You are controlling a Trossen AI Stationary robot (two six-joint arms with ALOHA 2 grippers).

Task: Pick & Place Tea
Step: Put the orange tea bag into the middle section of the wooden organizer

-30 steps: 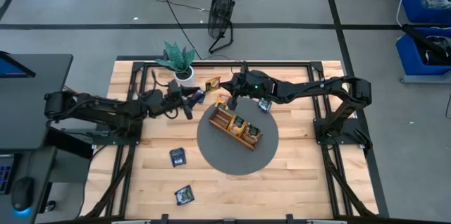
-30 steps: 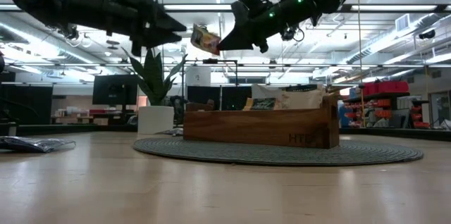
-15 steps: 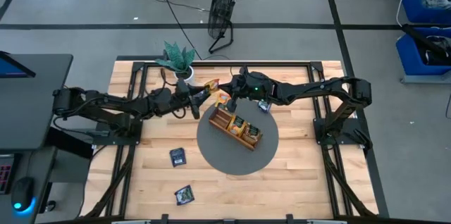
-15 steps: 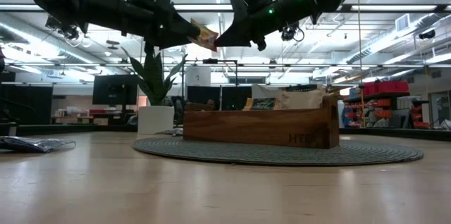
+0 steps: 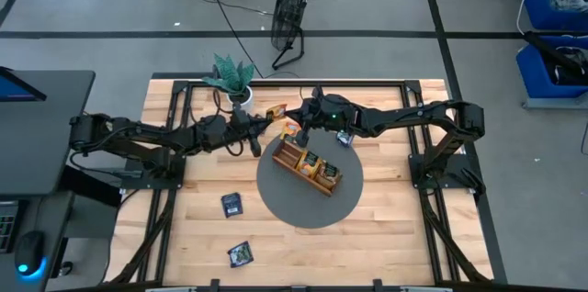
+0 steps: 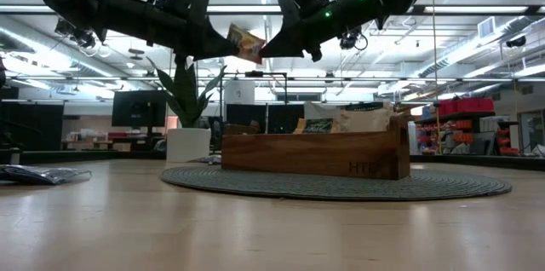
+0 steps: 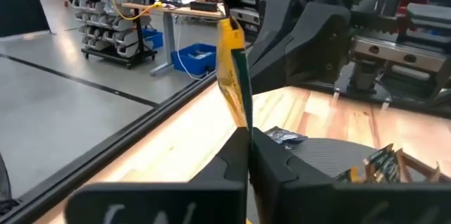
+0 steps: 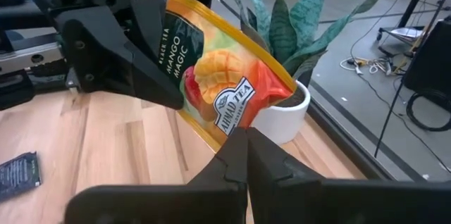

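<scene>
Now both grippers pinch one orange-yellow tea sachet [image 8: 218, 76] in mid-air — above the wooden tray's [image 5: 309, 165] end nearest the potted plant [image 5: 231, 76]. Left gripper [image 5: 264, 120] jaws clamped on one edge, right gripper [image 5: 294, 117] jaws clamped on the opposite — sachet between them.

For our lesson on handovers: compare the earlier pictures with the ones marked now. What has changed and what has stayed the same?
The left hand moved in toward the right hand and closed on the orange sachet, which hangs above the table; both hands now grip it. The right hand stayed shut on it in place. The tray, mat and plant did not move.
</scene>
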